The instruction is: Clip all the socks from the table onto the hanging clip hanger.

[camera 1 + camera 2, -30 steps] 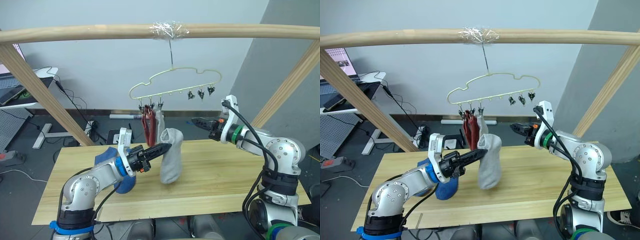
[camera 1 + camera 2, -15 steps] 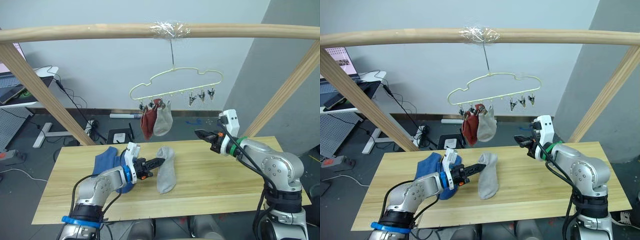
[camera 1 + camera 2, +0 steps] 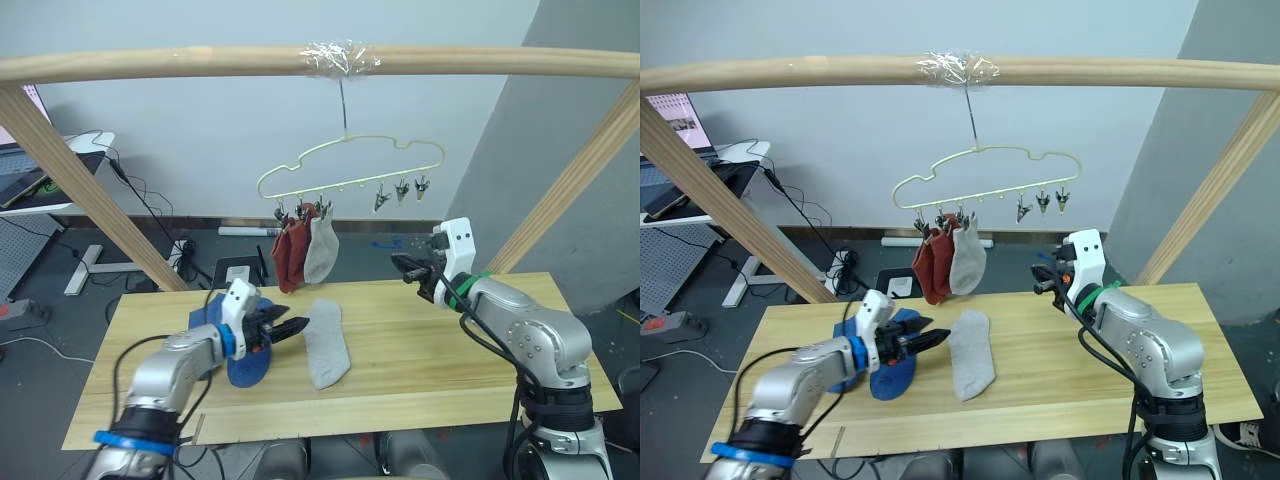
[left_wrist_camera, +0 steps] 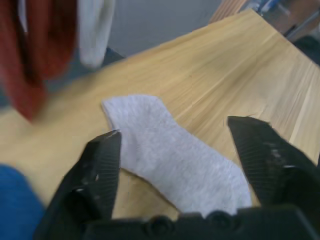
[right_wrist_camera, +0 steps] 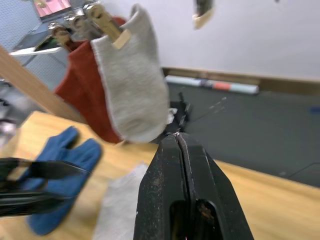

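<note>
A light grey sock (image 3: pixel 325 343) lies flat on the pale wood table (image 3: pixel 450 360). My left gripper (image 3: pixel 290 328) stands open just left of it, nothing between its fingers; in the left wrist view the sock (image 4: pixel 170 150) lies beyond the spread fingers (image 4: pixel 102 165). Blue socks (image 3: pixel 232 350) sit bunched under my left forearm. The pale-yellow clip hanger (image 3: pixel 350 165) hangs from the pole, with rust red socks (image 3: pixel 288 255) and a grey sock (image 3: pixel 320 250) on its left clips. My right gripper (image 3: pixel 403 264) is shut and empty, in the air to the right of the hung socks.
The thick wooden pole (image 3: pixel 200 62) crosses overhead on slanted posts (image 3: pixel 90 195) at both sides. Three bare clips (image 3: pixel 400 190) hang at the hanger's right end. A desk (image 3: pixel 40 190) and cables are on the floor behind the table.
My left gripper has opened and let go of the grey sock, which dropped from hanging upright to lying flat on the table. The right gripper sank lower and stayed shut.
</note>
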